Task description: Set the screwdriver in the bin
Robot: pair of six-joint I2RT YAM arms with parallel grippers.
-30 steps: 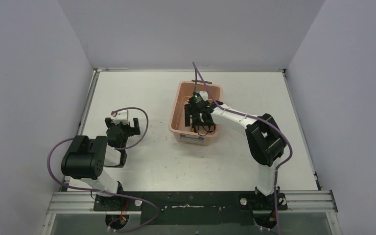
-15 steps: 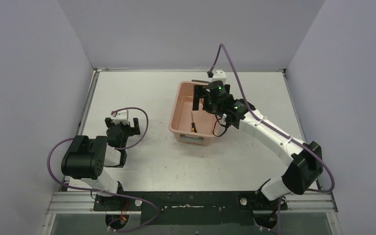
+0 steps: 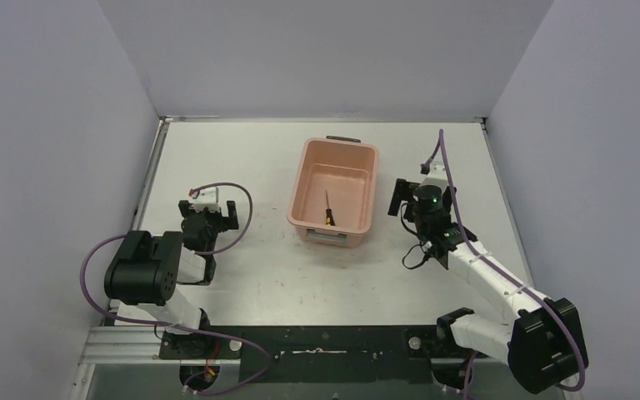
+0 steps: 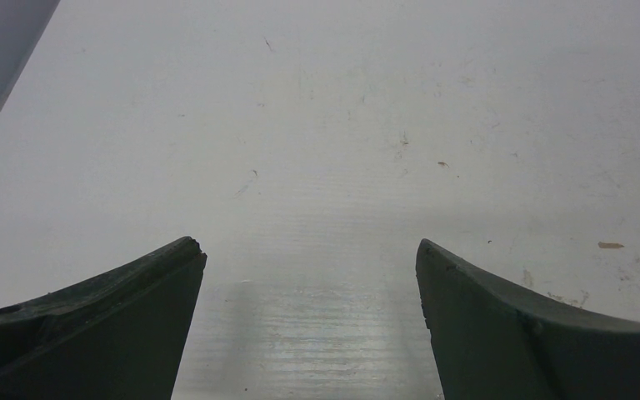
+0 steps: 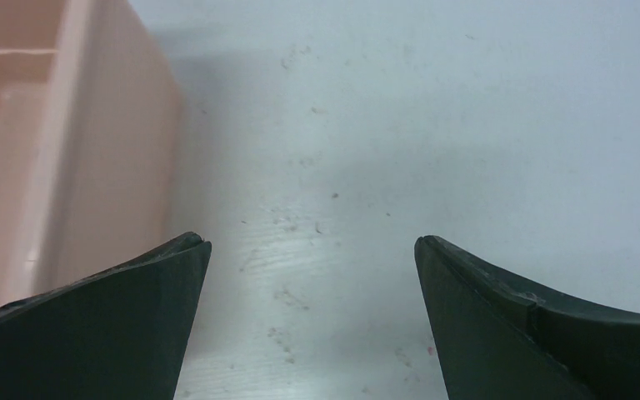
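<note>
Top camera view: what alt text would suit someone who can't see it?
A small screwdriver lies inside a pink bin on a white table. The right gripper hangs open beside the bin; the left gripper, also open, is far left.

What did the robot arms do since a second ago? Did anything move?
The right arm moved. A second ago its right fingers were down inside the bin. They let go, lifted out and pulled back, and now hang open over the table, to the right of the bin. The screwdriver lies loose on the bin's floor. The bin and the left fingers stayed where they were.
</note>
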